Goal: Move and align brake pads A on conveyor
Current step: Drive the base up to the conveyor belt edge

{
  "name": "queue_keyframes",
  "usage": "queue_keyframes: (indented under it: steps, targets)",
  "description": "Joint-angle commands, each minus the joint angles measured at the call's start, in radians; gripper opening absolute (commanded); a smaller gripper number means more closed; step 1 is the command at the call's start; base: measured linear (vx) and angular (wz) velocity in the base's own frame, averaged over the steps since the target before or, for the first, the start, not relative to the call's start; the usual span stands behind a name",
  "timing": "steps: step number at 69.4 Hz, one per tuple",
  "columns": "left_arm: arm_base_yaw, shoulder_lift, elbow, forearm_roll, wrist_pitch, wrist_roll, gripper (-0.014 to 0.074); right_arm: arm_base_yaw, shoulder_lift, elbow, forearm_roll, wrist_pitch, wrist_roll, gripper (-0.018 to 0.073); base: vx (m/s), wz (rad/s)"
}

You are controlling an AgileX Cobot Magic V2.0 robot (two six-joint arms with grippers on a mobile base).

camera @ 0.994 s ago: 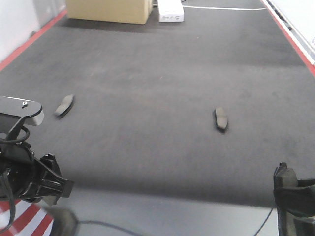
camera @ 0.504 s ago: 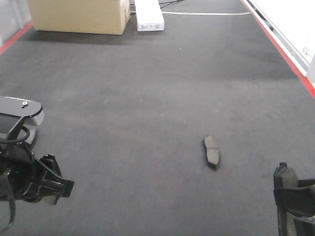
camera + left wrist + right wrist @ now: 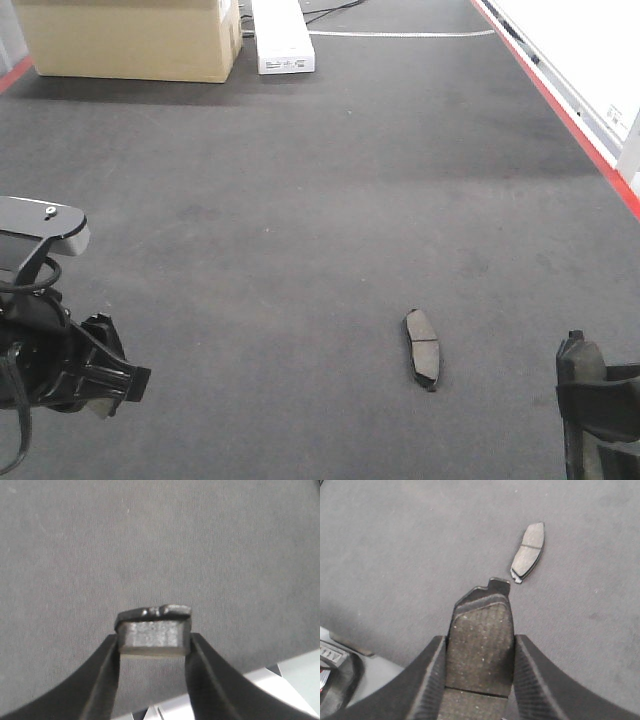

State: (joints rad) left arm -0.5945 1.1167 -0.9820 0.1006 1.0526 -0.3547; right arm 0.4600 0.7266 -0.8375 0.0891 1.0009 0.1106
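Dark grey carpet-like conveyor belt (image 3: pixel 300 220) w/ red edge stripes carries, L to R: left gripper (image 3: pixel 154 645) clamped on a flat dark grey brake pad (image 3: pixel 154 632), a loose curved grey grooved pad (image 3: pixel 422 348) lying flat near centre-right, and right gripper (image 3: pixel 479 652) gripping another dark pad (image 3: pixel 480 645).
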Motion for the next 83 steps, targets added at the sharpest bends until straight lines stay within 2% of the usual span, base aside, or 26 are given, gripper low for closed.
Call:
queue_keyframes:
  steps: [1, 71, 83]
  targets:
    - [-0.004, -0.017, -0.029, 0.006, -0.045, -0.001, -0.0006, -0.001, -0.001, -0.028, 0.005, -0.068, -0.009, -0.0010, 0.06, -0.04]
    - [-0.004, -0.018, -0.029, 0.003, -0.070, -0.001, -0.0006, -0.001, -0.001, -0.028, 0.005, -0.068, -0.009, -0.0010, 0.01, -0.01]
    - [0.010, -0.012, -0.031, 0.003, -0.071, -0.036, -0.0006, -0.001, -0.001, -0.028, 0.005, -0.068, -0.009, -0.0010, 0.00, 0.00]
